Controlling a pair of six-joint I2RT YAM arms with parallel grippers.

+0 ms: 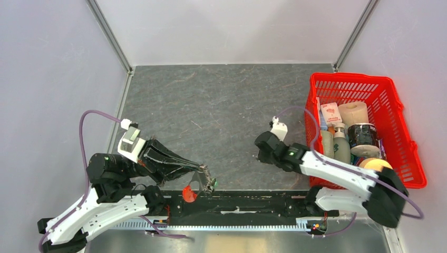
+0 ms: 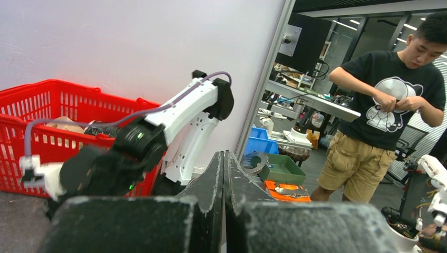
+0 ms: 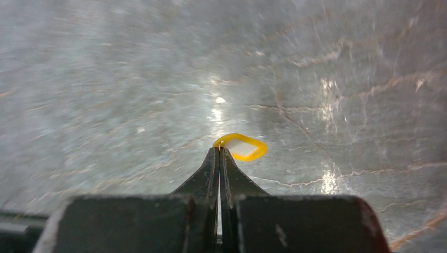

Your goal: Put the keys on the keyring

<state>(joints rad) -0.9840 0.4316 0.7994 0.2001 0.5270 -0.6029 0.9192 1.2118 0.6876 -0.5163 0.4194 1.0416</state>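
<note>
My left gripper hangs over the table's near edge, shut on the keyring. The red oval fob dangles below the gripper and the small green tag sits by its tips. In the left wrist view the fingers are pressed together and the keyring is hidden. My right gripper points down at the table near the basket. In the right wrist view it is shut on the yellow-tagged key, whose tag sticks out just past the tips above the grey table. The key's blade is hidden.
A red basket with bottles, rolls and a box stands at the right, close behind the right arm. A black rail runs along the near edge. Grey walls enclose the table. A person stands outside the cell in the left wrist view.
</note>
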